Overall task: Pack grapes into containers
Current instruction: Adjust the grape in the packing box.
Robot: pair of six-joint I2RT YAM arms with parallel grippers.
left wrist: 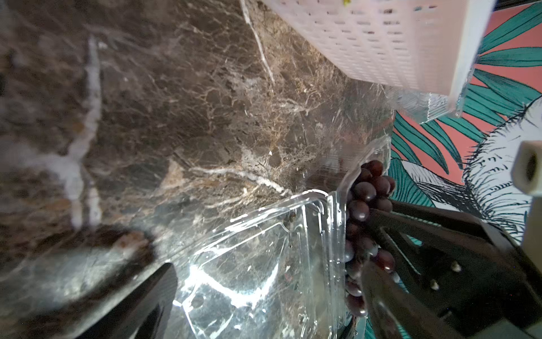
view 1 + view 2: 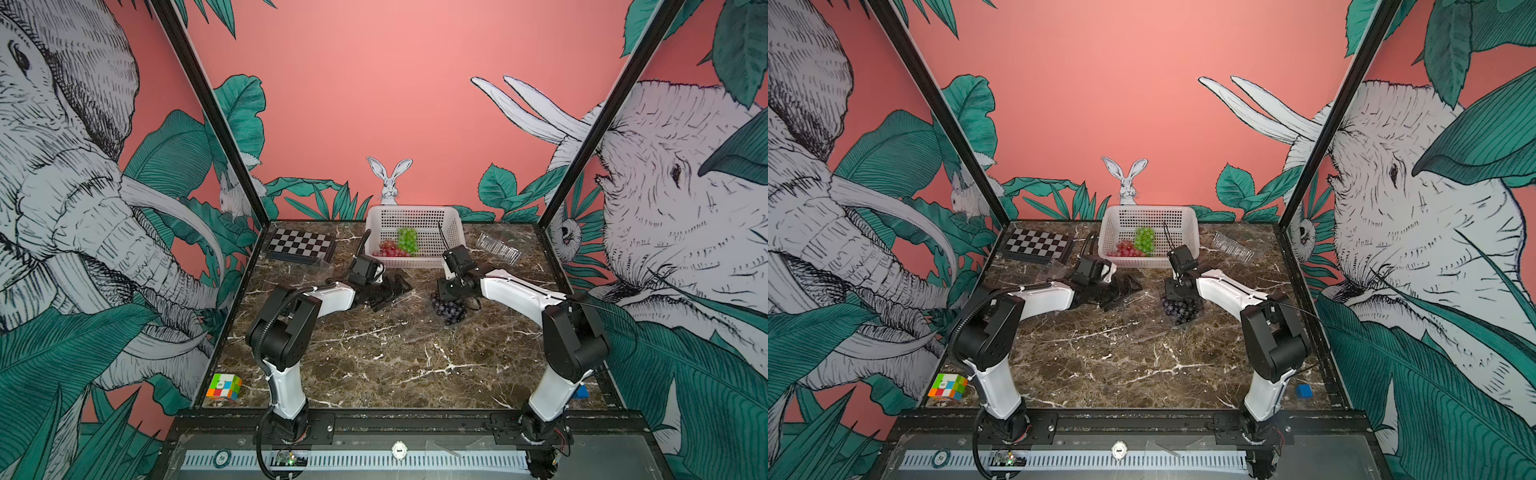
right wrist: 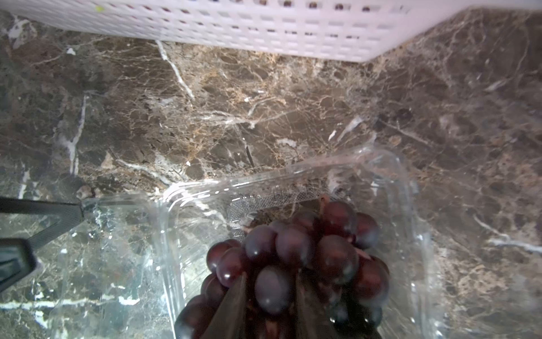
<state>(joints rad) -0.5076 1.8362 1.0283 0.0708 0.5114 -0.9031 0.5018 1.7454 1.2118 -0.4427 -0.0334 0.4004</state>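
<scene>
The dark bunch is shown in an open punnet just right of centre on the surface, clasped by the right end effector. The lid, at 9 o'clock, is met by the left end effector, spread wide, nothing gripped. One bunch is judged nearly packed; the red bunch and green bunch are left in the basket, close at 11 o'clock. A spare punnet is seen at 1 o'clock; open room is left at 6 o'clock.
</scene>
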